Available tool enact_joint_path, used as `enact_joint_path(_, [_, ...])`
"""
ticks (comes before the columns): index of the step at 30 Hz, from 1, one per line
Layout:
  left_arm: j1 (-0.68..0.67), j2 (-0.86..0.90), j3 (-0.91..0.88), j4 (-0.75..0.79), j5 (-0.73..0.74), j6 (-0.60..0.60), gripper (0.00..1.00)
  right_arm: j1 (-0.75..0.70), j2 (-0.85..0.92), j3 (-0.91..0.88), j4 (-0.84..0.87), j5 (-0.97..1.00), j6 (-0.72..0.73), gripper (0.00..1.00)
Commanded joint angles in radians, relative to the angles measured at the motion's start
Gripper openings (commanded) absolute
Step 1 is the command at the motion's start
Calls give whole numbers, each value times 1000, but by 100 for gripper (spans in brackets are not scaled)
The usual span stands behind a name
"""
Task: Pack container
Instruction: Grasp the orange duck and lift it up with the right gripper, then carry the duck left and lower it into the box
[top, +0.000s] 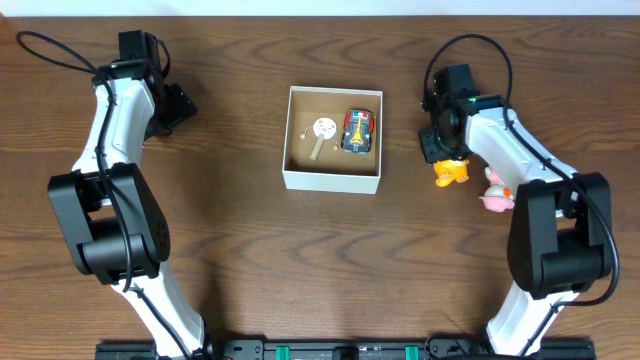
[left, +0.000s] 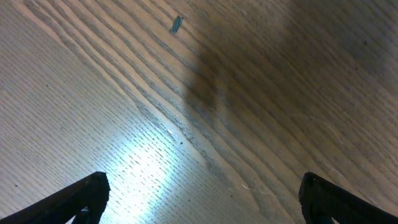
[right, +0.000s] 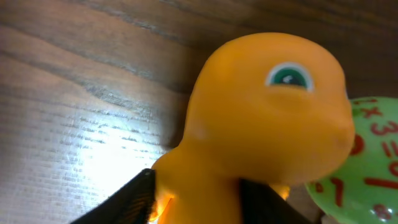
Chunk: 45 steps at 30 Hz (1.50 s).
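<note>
The container (top: 332, 178), a square white box with a brown inside, sits at the table's middle. It holds a small toy car (top: 358, 131) and a round pale toy with a handle (top: 322, 130). My right gripper (top: 448, 160) is closing on an orange dinosaur toy (top: 452, 172) to the right of the container; the toy fills the right wrist view (right: 261, 118), with both fingers (right: 199, 196) around its body. My left gripper (top: 185, 103) is open and empty at the far left; the left wrist view shows its fingertips (left: 202, 196) wide apart over bare wood.
A pink toy (top: 495, 200) lies on the table right of the dinosaur. A pale green ball with red marks (right: 367, 162) shows close beside the dinosaur in the right wrist view. A small grey-green speck (left: 176, 24) lies on the wood.
</note>
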Motion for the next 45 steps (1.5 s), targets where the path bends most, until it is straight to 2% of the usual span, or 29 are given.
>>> enact_joint_path(1, [3, 2, -7, -3, -12, -5, 98, 2, 44, -18, 16, -7, 0, 34])
enact_joint_path(3, [3, 2, -7, -3, -12, -5, 98, 2, 43, 2, 43, 0, -3, 21])
enact_joint_path(7, [3, 2, -7, -3, -12, -5, 98, 2, 43, 121, 60, 43, -42, 1])
enact_joint_path(13, [3, 2, -7, -3, -12, -5, 98, 2, 43, 390, 61, 100, -158, 1])
enact_joint_path(16, [3, 2, -7, -3, -12, -5, 98, 5, 43, 506, 59, 99, -167, 1])
enact_joint_path(21, [3, 2, -7, -3, -12, -5, 98, 30, 43, 659, 72, 13, -190, 1])
enact_joint_path(31, [3, 2, -7, -3, -12, -5, 98, 116, 43, 705, 80, -394, -204, 1])
enact_joint_path(38, [3, 2, -7, -3, -12, -5, 98, 188, 43, 705, -9, -432, -341, 1])
enact_joint_path(45, [3, 2, -7, -3, -12, -5, 98, 245, 43, 705, -252, -432, -554, 1])
